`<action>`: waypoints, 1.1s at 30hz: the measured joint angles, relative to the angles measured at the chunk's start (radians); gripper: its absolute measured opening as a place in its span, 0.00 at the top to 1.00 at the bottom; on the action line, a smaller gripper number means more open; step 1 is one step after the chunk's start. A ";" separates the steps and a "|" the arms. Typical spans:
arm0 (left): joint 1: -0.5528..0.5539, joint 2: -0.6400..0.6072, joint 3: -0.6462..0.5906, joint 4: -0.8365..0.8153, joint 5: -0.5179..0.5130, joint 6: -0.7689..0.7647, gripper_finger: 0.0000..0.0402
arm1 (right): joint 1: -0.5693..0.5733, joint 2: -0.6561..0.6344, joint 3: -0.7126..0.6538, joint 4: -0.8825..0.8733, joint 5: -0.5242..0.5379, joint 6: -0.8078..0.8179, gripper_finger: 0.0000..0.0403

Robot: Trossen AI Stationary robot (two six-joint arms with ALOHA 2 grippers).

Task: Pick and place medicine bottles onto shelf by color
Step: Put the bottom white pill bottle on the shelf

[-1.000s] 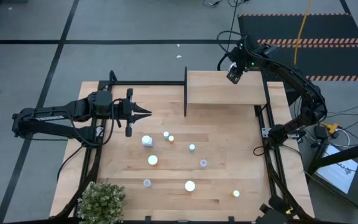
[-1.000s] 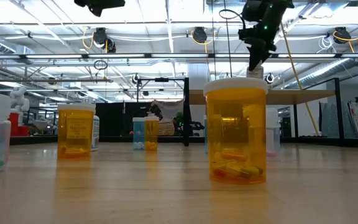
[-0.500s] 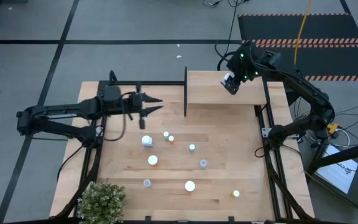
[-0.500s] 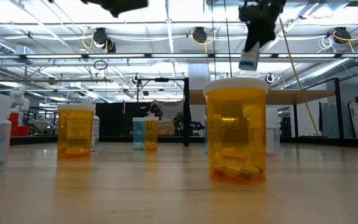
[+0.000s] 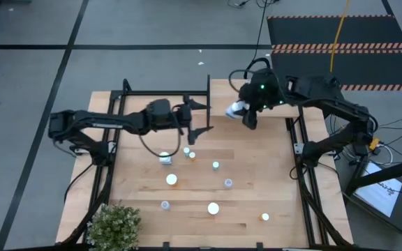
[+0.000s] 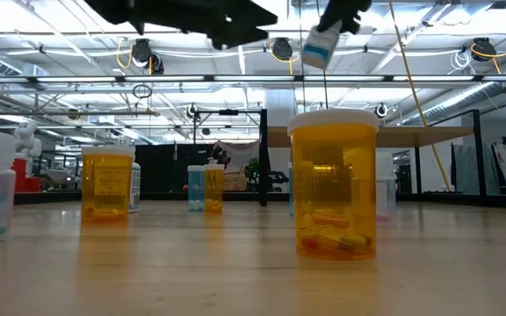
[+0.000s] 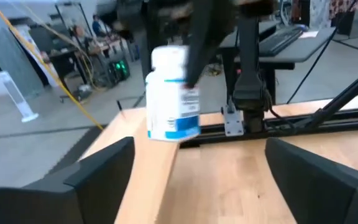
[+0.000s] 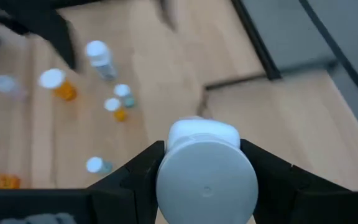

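My right gripper (image 5: pixel 241 111) is clamped on a white-capped blue-label bottle (image 5: pixel 234 109) held over the shelf's (image 5: pixel 274 104) left end; my left gripper (image 5: pixel 202 116) gapes empty, ready to take it.

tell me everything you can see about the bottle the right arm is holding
The bottle is a small white plastic cylinder with a white cap and a label with a blue band near its base. The right hand grips it on two sides and holds it in the air over the shelf, near its black upright edge, well above the table. In the low view it hangs tilted. The open left hand is close by and faces it, not touching.
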 joint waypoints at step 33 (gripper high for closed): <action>-0.006 0.089 0.065 -0.036 0.110 0.012 0.52 | 0.184 0.032 -0.069 0.252 0.009 -0.253 0.55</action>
